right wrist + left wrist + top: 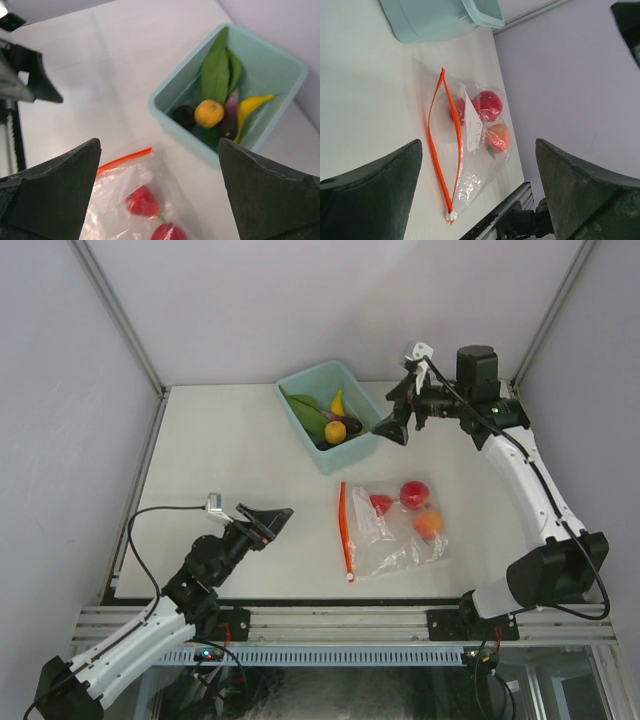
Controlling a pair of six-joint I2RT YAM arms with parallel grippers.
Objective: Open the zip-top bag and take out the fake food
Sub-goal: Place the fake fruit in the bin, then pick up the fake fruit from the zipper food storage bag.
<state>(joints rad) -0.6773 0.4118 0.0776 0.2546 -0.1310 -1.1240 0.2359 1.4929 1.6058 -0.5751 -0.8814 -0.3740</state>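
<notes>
The clear zip-top bag [395,535] lies flat on the table, and its red-orange zipper strip [345,530] gapes open in the left wrist view [442,145]. Inside it are fake food pieces: a red apple [415,493], an orange peach [428,525] and a small red piece [381,504]. More fake food sits in the teal bin [358,452]: a long green piece [215,70], a yellow piece [250,105], an orange ball [209,112] and a dark purple piece [185,116]. My left gripper [275,520] is open and empty, left of the bag. My right gripper [392,426] hangs open and empty beside the bin's right wall.
The teal bin stands at the back centre of the white table [230,470]. Grey walls close in the left, back and right sides. A metal rail [330,620] runs along the near edge, just below the bag.
</notes>
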